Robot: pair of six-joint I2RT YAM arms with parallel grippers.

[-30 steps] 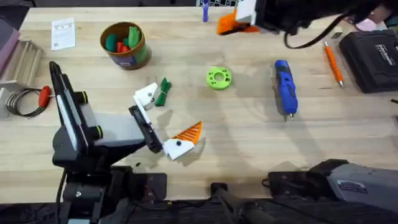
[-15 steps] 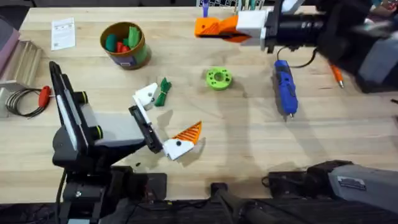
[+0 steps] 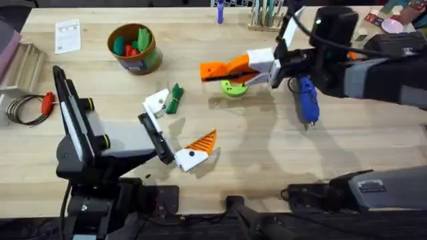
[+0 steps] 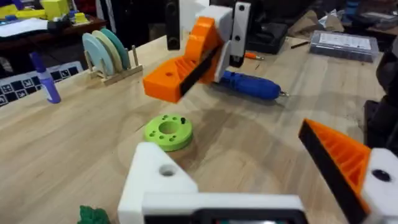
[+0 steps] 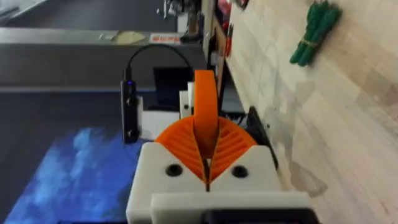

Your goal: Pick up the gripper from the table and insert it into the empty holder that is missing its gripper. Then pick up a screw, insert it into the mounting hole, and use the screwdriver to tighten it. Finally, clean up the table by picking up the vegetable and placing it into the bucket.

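you had the task barely under way, by my reading: the right gripper [image 3: 223,69] hung over the middle of the table [image 3: 267,160], its pads clenched on what looked like the gripper [image 5: 205,93], the orange piece standing between them in the right wrist view. so the pick-up looked done, and the insertion, the screw, the tightening and the tidy-up were all left. the left gripper [image 3: 181,123] hung at about 8 o'clock over the table with its jaws released and wide apart, one finger padded in orange, the other the bare white holder [image 3: 157,102] with its mounting hole open in the left wrist view. the bucket [image 3: 133,48] sat at 10 o'clock, with green and red toys already in it. the screwdriver [image 3: 305,93] lay untouched at 2 o'clock, partly under your right arm. the lime-green disc [image 3: 234,85] sat at 6 o'clock of the right gripper, just under it. the vegetable [image 3: 175,98] lay at 3 o'clock of the holder, just beside it and not yet binned. i could not pick out a screw anywhere. the surface was pale wood planking, with a shadow under the reaching arm. around it you had a printed card [image 3: 67,35] at 10 o'clock, a wire coil with a red-handled tool [image 3: 47,102] at 9 o'clock, and, at the far edge, a small wooden rack of discs [image 4: 109,53] and a blue marker [image 4: 46,84]. the room beyond was cluttered and dim.
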